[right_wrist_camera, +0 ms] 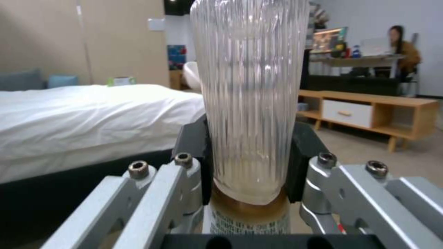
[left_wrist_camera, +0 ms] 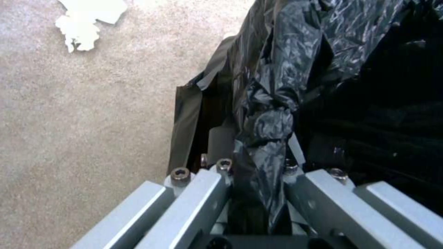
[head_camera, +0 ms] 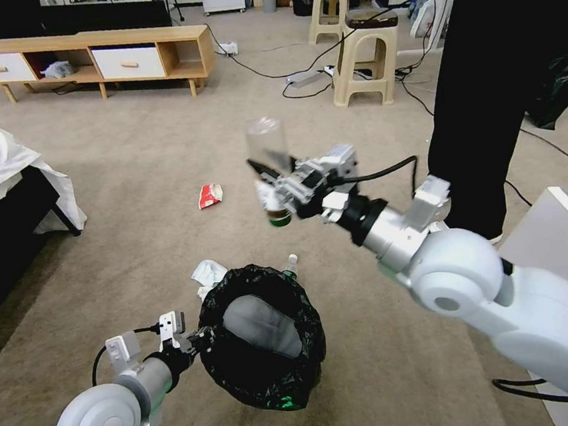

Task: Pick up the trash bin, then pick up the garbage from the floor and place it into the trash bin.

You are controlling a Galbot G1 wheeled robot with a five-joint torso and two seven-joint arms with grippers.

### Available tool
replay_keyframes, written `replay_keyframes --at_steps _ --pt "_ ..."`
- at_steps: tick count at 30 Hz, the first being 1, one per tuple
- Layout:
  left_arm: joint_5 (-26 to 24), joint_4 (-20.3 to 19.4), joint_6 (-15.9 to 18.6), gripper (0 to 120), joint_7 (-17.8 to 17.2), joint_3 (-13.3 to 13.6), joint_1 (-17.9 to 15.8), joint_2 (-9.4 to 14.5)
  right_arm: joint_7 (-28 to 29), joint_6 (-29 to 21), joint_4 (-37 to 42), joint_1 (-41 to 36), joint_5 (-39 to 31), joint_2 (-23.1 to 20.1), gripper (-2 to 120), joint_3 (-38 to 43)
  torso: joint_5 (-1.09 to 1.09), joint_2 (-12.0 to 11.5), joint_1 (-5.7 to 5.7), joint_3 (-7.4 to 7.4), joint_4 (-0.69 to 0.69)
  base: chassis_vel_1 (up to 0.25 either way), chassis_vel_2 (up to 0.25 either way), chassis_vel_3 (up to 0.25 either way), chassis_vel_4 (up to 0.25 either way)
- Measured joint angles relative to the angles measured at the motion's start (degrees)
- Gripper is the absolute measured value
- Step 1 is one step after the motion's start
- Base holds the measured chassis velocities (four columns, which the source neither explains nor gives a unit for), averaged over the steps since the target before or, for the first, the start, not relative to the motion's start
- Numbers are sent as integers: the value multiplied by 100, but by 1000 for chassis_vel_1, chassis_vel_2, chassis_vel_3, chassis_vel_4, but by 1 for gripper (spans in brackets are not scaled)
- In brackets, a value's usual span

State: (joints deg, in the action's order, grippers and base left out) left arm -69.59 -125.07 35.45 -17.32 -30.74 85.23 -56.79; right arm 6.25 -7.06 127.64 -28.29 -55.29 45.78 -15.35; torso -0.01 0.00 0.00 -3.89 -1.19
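Now the left claw (head_camera: 199, 338) is pinching the bag-covered rim of the trash bin (head_camera: 262, 335), holding it low over the carpeted floor (head_camera: 127, 188) with its mouth tilted up; in the left wrist view the crinkled black liner (left_wrist_camera: 272, 114) is bunching between the pressed-together fingers (left_wrist_camera: 203, 193). The right claw (head_camera: 275, 190) is hanging above and just beyond the bin, clamping a clear ribbed bottle (head_camera: 269, 167) upside down (its green cap end is pointing toward the floor). In the right wrist view the black pads (right_wrist_camera: 196, 152) are squeezing the bottle's (right_wrist_camera: 249, 97) body near its neck. On the floor, a white tissue (head_camera: 207, 274) is lying just beside the bin's far left rim, a second small bottle (head_camera: 291, 264) is lying just behind the bin, and a red-white snack wrapper (head_camera: 210, 194) is lying farther off toward the wooden cabinet (head_camera: 88, 58).
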Motion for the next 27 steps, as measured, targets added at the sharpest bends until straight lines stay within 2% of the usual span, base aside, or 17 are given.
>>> replay_keyframes --at_steps 9,15,27 --pt "-126 15 6 1 -66 -34 -29 -38 -268 23 -65 54 196 117 27 -313 0 0 0 0 0 0 0 0 0" --pt "-522 -98 36 1 -211 -76 -23 -51 -421 59 -184 -127 414 191 27 -377 1 0 0 0 -1 0 0 0 0" --pt "-765 -207 39 1 -523 -133 -79 -51 -578 48 -324 -188 626 355 27 -664 1 0 0 0 1 0 0 0 0"
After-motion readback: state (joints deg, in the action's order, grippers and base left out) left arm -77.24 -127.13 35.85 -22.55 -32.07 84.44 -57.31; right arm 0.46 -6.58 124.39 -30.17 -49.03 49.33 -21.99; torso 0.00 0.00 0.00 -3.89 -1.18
